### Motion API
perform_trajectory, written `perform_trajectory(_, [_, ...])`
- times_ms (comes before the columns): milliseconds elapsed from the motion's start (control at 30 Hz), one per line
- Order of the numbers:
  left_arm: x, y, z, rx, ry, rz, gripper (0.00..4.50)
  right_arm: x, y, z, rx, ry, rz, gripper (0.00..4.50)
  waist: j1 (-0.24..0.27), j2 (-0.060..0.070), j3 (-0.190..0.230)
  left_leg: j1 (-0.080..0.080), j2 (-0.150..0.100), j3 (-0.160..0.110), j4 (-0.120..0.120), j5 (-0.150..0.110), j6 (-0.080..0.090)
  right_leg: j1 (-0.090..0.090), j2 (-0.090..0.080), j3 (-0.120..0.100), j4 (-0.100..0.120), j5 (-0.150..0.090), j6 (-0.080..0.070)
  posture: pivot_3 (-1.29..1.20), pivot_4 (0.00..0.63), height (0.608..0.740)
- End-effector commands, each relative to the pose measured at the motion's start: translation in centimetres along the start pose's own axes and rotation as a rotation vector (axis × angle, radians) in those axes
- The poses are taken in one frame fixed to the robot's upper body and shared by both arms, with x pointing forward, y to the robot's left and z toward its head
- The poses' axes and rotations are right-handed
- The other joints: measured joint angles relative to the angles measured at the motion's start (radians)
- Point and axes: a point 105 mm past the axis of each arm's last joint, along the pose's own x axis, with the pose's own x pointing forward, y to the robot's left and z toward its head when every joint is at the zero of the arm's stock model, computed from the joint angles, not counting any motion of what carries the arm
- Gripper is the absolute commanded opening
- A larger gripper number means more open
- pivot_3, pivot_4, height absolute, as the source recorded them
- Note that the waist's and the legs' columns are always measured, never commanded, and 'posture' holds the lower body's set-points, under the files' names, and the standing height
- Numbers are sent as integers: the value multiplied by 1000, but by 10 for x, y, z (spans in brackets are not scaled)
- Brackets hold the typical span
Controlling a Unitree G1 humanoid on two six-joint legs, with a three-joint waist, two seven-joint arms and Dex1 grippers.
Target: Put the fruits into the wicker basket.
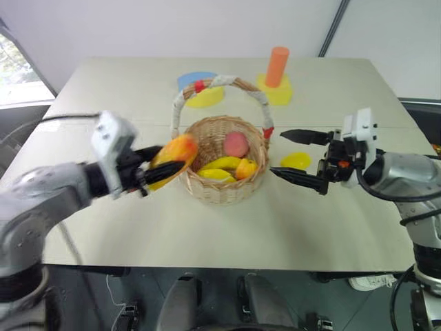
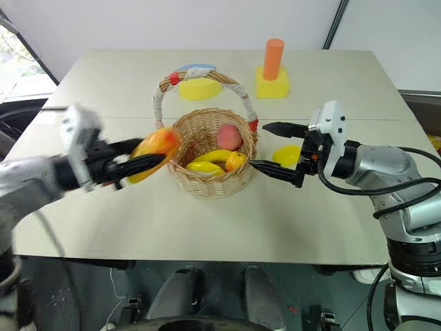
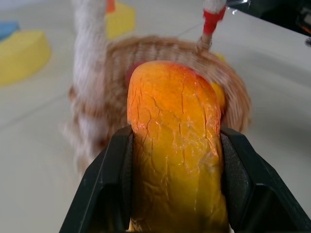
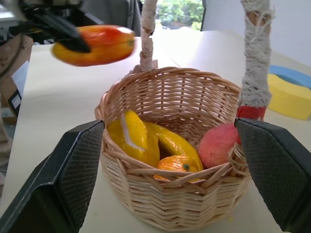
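My left gripper (image 1: 169,160) is shut on the orange-red-and-yellow mango (image 1: 180,146) and holds it in the air just left of the wicker basket's (image 1: 224,185) rim. In the left wrist view the mango (image 3: 175,145) is clamped between both black fingers (image 3: 107,189). The basket holds a pink fruit (image 1: 236,144), yellow banana pieces (image 1: 220,165) and a small orange fruit (image 1: 246,168). Right of the basket, my right gripper (image 1: 275,152) stands open and holds nothing, its fingers (image 4: 73,170) pointing at the basket. The yellow lemon (image 1: 296,161) lies on the table below that gripper.
An upright orange cylinder on a yellow base (image 1: 278,69) stands at the back right of the table. A flat blue-and-yellow round block (image 1: 200,88) lies behind the basket's arched handle (image 1: 222,84). The table's front edge (image 1: 227,265) runs close in front of both arms.
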Motion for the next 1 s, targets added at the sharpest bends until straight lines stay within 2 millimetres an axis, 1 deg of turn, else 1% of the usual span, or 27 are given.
perform_trajectory(33, [29, 5, -2, 65, 51, 66, 1820, -6, -6, 3, -31, -5, -44, 4500, -9, 0, 0, 1, 0, 1, 0, -1, 1, 0, 0, 1, 0, 0, 0, 0, 150, 740])
perform_trajectory(133, [54, 5, -5, 80, 68, 58, 1820, -9, -9, -4, -13, 12, -85, 4500, -18, 0, 0, -1, 1, 1, 0, -1, 2, -3, 2, 2, 0, 0, 0, 0, 150, 740])
perform_trajectory(200, [62, 5, -5, 69, 59, 49, 1820, -10, -12, -10, -2, 30, -112, 4500, -25, 0, 0, -2, 1, 2, -1, -1, 2, -4, 2, 2, 0, 0, 0, 0, 150, 740])
perform_trajectory(233, [65, 5, -3, 55, 40, 39, 1820, -11, -15, -16, 12, 50, -138, 4500, -27, 0, 0, -2, 1, 2, -1, -1, 2, -5, 2, 3, 0, 0, 0, 0, 150, 740])
perform_trajectory(267, [66, 4, -2, 49, 28, 29, 2871, -11, -19, -24, 15, 74, -170, 4500, -27, 0, 0, -2, 1, 2, -1, -1, 2, -5, 2, 3, 0, 0, 0, 0, 150, 740])
perform_trajectory(300, [66, 3, -1, 53, 20, 15, 3345, -12, -24, -31, 12, 101, -197, 4500, -27, 0, 0, -2, 1, 2, -1, -1, 2, -5, 2, 3, 1, 0, 0, 0, 150, 740])
perform_trajectory(333, [65, 0, 0, 67, 11, -3, 3686, -12, -27, -38, 7, 127, -218, 4500, -26, 0, 0, -2, 1, 2, 0, -1, 1, -5, 2, 3, 1, 0, 0, 0, 150, 740])
perform_trajectory(367, [63, -3, 1, 78, -1, -22, 4187, -12, -33, -44, -4, 148, -247, 4500, -25, 0, 0, -2, 1, 2, 0, -1, 1, -5, 2, 3, 1, 0, 0, 0, 150, 740])
perform_trajectory(400, [60, -6, 3, 85, -13, -42, 4472, -11, -38, -50, -5, 163, -269, 4500, -26, 0, 0, -2, 1, 2, 0, 0, 1, -5, 2, 3, 1, 0, 0, 0, 150, 740])
perform_trajectory(467, [53, -14, 5, 96, -43, -91, 4472, -9, -47, -60, -20, 191, -302, 4500, -28, 0, 0, -2, 1, 2, 0, 0, 1, -5, 2, 3, 1, 0, 0, 0, 150, 740])
perform_trajectory(533, [41, -22, 3, 92, -47, -154, 4472, -4, -53, -73, -60, 238, -299, 4500, -32, 0, 0, -2, 1, 3, 0, 0, 0, -5, 2, 3, 1, 0, 0, 0, 150, 740])
perform_trajectory(600, [30, -26, -1, 91, -31, -188, 4472, -2, -57, -81, -104, 278, -281, 4500, -30, 0, 0, -2, 2, 3, 0, 1, -1, -6, 2, 4, 2, 0, 0, 0, 150, 740])
perform_trajectory(733, [7, -24, -8, 87, 6, -182, 4472, 0, -66, -87, -214, 336, -224, 4500, -28, 1, 0, -2, 2, 3, 0, 0, 0, -5, 2, 4, 1, 0, 0, 0, 150, 740])
perform_trajectory(867, [-4, -23, -11, 76, 15, -155, 4472, -2, -76, -93, -275, 374, -189, 4500, -25, 0, 0, -2, 2, 3, 0, 0, 1, -5, 2, 3, 1, 0, 0, 0, 150, 740])
perform_trajectory(1000, [-12, -25, -16, 51, 26, -149, 4472, -7, -79, -106, -337, 451, -118, 4500, -26, 1, 0, -2, 2, 3, 0, 0, 1, -5, 2, 3, 1, 0, 0, 0, 150, 740])
